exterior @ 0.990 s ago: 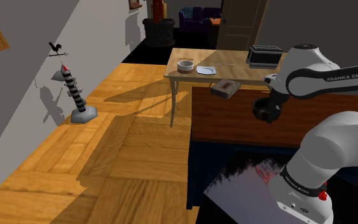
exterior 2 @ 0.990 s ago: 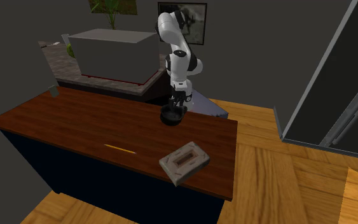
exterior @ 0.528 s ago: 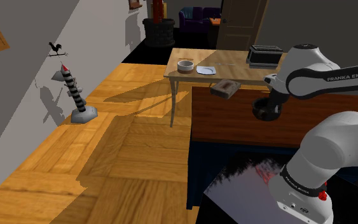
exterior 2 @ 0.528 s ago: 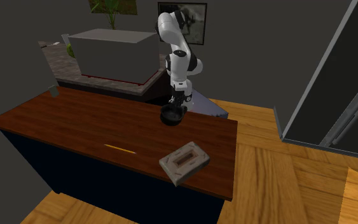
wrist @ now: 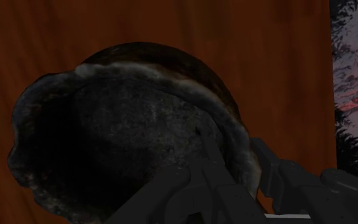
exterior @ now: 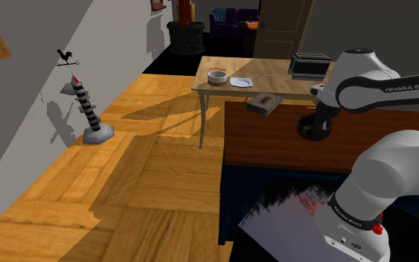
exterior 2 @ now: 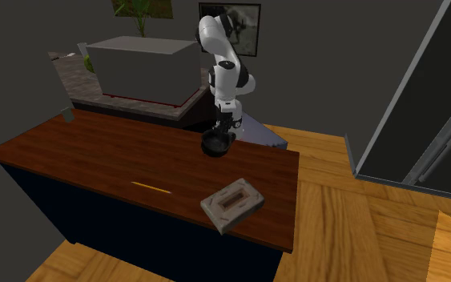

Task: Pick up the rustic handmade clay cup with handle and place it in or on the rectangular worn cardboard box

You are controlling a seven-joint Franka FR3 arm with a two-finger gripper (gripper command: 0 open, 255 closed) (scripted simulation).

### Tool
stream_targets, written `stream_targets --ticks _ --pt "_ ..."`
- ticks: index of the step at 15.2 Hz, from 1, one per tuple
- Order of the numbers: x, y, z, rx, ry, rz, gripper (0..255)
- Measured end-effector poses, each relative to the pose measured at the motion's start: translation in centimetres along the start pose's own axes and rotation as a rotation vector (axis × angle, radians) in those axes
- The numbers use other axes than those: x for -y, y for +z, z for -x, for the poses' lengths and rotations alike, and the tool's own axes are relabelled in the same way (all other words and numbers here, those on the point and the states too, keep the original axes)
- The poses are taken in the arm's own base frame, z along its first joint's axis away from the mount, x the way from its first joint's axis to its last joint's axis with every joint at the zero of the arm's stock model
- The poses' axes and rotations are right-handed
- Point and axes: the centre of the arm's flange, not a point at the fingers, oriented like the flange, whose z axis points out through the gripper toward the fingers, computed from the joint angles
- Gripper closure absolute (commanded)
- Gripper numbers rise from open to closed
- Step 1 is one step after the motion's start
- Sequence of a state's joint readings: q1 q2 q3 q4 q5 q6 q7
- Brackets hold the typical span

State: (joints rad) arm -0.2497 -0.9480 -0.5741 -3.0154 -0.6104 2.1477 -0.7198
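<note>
Holding cup by rim, box not reached

Desk [exterior 2: 95,160]: dark wood, mostly bare at the second exterior view's left. Mid-desk, toward the far edge, gripper [exterior 2: 221,130] points down onto cup [exterior 2: 215,146]. Wrist view: fingers [wrist: 190,191] clenched on the cup [wrist: 133,140] wall, one inside the mouth and one outside, so gripper [wrist: 234,159] pinches the rim only. Cup is dark and rough with a wavy lip; handle not visible. Cup is at or just off the desk surface, can't tell which. Right and nearer: box [exterior 2: 232,204], flat and shallow, at the desk's near right corner, close to the edge, well apart from the cup. Shoulder view agrees: box [exterior: 264,102] at the far left corner, cup [exterior: 312,128] under gripper [exterior: 321,115] to its right.

Risks, judged:
- One-sided rim pinch means the weight hangs off-centre, so the cup may swivel or slip out in transit, esp. on a fast swing.
- Uneven lip gives poor pad contact.
- Box is small and near the edge, so an off-centre or hard release could tip the cup or shove the box off the desk.
</note>
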Motion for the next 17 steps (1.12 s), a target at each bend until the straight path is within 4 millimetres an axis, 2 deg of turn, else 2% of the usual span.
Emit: stream_targets --ticks 17 --pt "-0.8 -9.0 0.1 0.0 0.0 0.0 255"
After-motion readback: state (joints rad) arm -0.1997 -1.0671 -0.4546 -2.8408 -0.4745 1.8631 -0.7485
